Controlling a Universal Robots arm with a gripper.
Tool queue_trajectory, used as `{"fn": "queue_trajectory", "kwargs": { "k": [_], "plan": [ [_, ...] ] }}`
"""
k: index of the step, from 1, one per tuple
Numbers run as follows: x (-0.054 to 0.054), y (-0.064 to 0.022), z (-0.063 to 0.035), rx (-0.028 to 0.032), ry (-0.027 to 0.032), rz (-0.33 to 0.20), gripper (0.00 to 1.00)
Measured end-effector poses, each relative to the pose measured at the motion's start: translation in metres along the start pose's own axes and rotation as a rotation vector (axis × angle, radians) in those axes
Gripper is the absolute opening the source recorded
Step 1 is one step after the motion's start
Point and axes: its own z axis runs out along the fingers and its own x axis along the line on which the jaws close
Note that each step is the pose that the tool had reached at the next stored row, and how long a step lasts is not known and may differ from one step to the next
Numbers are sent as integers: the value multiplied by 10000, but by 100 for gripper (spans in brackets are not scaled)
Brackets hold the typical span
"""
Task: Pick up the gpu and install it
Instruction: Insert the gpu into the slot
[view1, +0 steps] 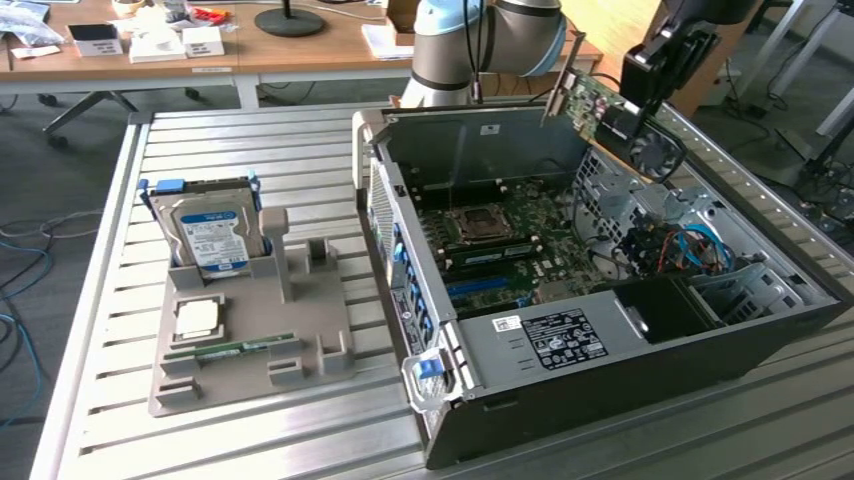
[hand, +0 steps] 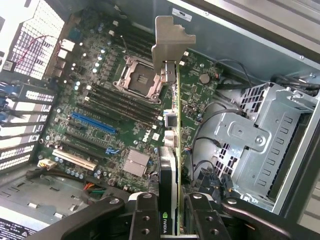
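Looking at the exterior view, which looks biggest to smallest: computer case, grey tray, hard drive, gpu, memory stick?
1. computer case
2. grey tray
3. hard drive and gpu: similar; the gpu is partly hidden and farther off, so unranked
4. memory stick

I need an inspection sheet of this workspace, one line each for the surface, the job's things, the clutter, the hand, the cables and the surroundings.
Surface: slatted silver metal table, bearing an open black computer case and a grey plastic holder.
Job's things: green circuit-board card with black fan and silver bracket, held above the case's green motherboard, not seated in a slot.
Clutter: on the holder, an upright silver hard drive with blue-white label, a narrow green memory stick, a square silver chip.
Hand: hand shut on the card.
Cables: blue and red wires inside the case; blue cables on the floor.
Surroundings: wooden desk behind the table, black round lamp base on it.
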Motion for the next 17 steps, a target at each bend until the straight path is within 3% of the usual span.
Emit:
{"fn": "queue_trajectory", "kwargs": {
  "k": [9, 17],
  "plan": [
    [0, 0, 0, -21, 39, -705, 27],
    [0, 0, 0, -22, 41, -736, 27]
  ]
}}
